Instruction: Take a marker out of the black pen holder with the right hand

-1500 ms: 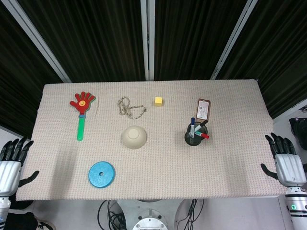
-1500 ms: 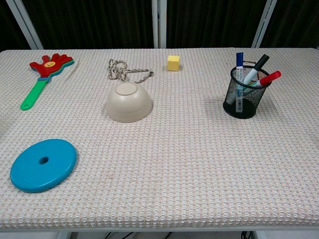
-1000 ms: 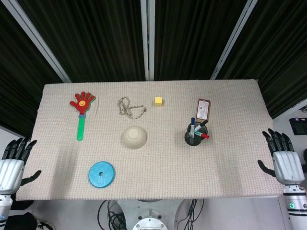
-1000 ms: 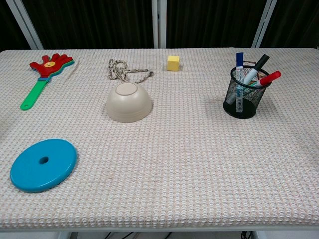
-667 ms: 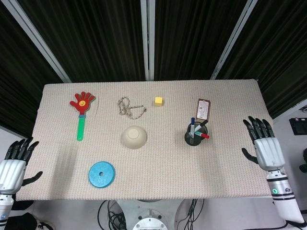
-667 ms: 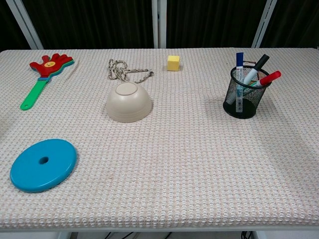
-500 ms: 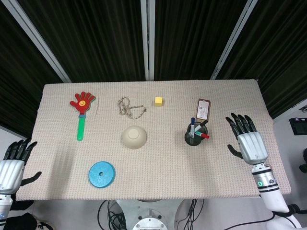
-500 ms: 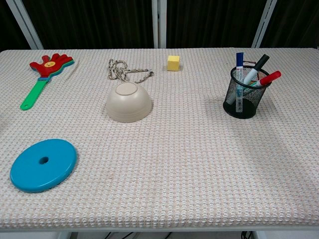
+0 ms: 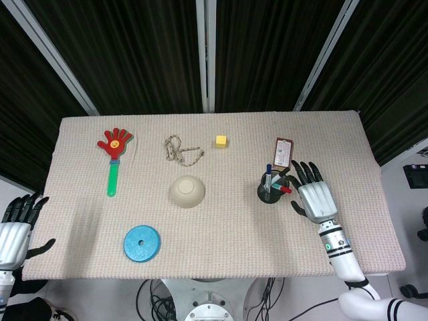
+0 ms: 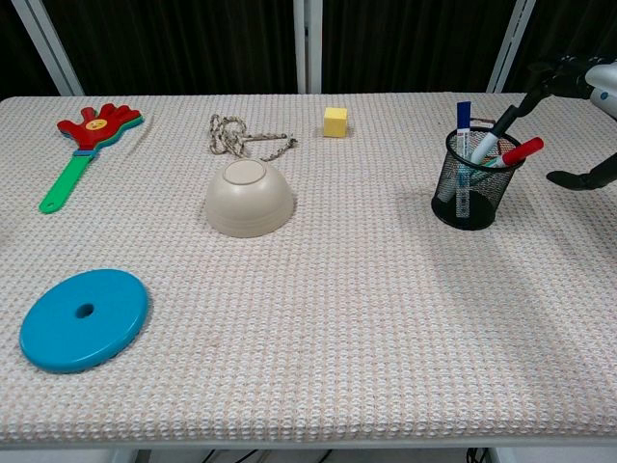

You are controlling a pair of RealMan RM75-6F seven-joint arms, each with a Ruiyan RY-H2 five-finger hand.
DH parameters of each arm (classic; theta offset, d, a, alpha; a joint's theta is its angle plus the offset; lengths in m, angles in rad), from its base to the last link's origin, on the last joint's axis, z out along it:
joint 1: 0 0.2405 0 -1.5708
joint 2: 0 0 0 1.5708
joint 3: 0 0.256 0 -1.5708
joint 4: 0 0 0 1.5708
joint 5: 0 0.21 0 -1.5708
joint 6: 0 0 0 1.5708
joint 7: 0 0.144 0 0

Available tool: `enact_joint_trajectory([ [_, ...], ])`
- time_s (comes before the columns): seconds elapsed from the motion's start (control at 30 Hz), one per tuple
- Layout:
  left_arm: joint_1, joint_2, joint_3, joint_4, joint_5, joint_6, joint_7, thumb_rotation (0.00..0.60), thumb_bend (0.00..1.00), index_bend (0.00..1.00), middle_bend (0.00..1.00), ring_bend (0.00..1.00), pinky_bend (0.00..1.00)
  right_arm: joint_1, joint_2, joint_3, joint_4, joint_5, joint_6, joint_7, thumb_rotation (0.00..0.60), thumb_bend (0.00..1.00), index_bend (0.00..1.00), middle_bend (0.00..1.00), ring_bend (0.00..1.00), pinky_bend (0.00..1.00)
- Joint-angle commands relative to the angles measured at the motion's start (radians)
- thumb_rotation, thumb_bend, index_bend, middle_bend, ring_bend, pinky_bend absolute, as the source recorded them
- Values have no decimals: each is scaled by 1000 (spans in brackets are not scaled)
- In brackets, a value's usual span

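Observation:
A black mesh pen holder (image 9: 271, 191) (image 10: 473, 188) stands on the right half of the table. Three markers lean in it, capped blue (image 10: 464, 113), black (image 10: 505, 121) and red (image 10: 525, 149). My right hand (image 9: 314, 194) (image 10: 590, 87) hovers just right of the holder with its fingers spread and nothing in them. Its fingertips (image 9: 296, 168) are close to the marker caps. My left hand (image 9: 15, 225) hangs off the table's left front corner, fingers apart, holding nothing.
An upturned beige bowl (image 9: 187, 192), a blue disc (image 9: 142, 242), a red hand clapper with a green handle (image 9: 112, 157), a piece of rope (image 9: 180, 150), a yellow cube (image 9: 221, 141) and a brown packet (image 9: 283, 152) behind the holder lie on the woven table cover (image 9: 221, 227).
My right hand has moved left from off the table's right edge to just beside the pen holder, and now enters the chest view. The left hand has barely shifted.

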Motion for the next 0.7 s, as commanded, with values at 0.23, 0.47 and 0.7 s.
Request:
enact_joint_trajectory([
  [0.23,1,4,-5,6,-6,2,-13,600,147,107,25,0,61,23,-32,5,44,-6,11,-3,600,246,359,0,0,0],
  [0.47,0,7,-8,8,-10,1,-18,600,154,107,25,0,61,37,-48,6,61,-5,12,0,600,288,405,0,0,0],
  [0.7,3,10,-9,8,-15,2,-23,600,154,107,25,0,61,43,-62,4,74,5,13,-5,600,291,437,0,0,0],
])
